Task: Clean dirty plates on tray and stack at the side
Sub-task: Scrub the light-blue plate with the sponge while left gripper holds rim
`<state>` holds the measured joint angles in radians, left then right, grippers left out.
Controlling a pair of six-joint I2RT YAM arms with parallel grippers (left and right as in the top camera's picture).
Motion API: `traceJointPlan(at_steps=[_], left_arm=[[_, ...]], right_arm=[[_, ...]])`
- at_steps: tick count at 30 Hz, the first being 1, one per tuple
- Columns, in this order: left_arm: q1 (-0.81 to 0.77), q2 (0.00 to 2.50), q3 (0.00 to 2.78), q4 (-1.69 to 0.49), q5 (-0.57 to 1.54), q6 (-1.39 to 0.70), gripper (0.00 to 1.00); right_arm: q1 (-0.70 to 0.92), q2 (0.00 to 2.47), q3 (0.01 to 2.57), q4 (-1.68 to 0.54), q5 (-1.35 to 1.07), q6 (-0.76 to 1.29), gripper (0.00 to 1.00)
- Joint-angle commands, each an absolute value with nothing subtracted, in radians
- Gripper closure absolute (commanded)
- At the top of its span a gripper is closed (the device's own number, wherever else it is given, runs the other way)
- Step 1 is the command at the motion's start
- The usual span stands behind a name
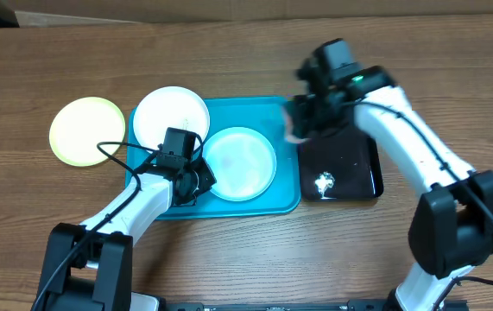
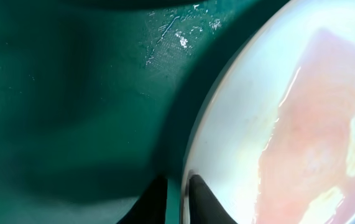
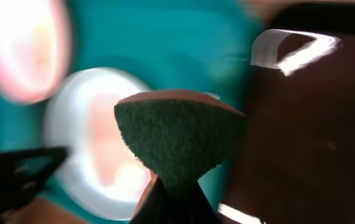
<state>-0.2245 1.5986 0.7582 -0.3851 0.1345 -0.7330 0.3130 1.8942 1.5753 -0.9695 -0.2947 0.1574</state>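
Wiping step: right gripper (image 3: 168,198) pinches the sponge (image 3: 177,137), upper right; left gripper (image 1: 197,179) straddles the rim of the pale blue plate (image 1: 244,162), clamped or not I cannot tell. Next: sponge down onto it.

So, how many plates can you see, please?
3: lime green plate on the table left of the tray, white plate at its far-left corner, pale blue plate in its middle. None appear hidden.

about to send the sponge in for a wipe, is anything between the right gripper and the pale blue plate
Nothing visible does. The right gripper, shut on the sponge, is over the tray's right edge; only bare tray lies between it and the pale blue plate. The left gripper straddles that plate's left rim, off that path.
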Motion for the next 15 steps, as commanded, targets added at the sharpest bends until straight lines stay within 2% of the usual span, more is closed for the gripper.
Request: traceJointPlan(at_steps=[1,4,15], left_arm=[[-0.223,1.61,0.756,-0.386,0.131,-0.717,0.8],[-0.223,1.61,0.756,-0.385,0.131,-0.717,0.75],[-0.223,1.61,0.756,-0.385,0.131,-0.717,0.75]], right_arm=[[0.223,1.882,1.565,-0.992,-0.124,0.154,0.96],[0.181,1.889,1.539,-0.993,-0.044,0.15,0.96],[0.2,1.893,1.368,-0.85,0.162,0.145,0.96]])
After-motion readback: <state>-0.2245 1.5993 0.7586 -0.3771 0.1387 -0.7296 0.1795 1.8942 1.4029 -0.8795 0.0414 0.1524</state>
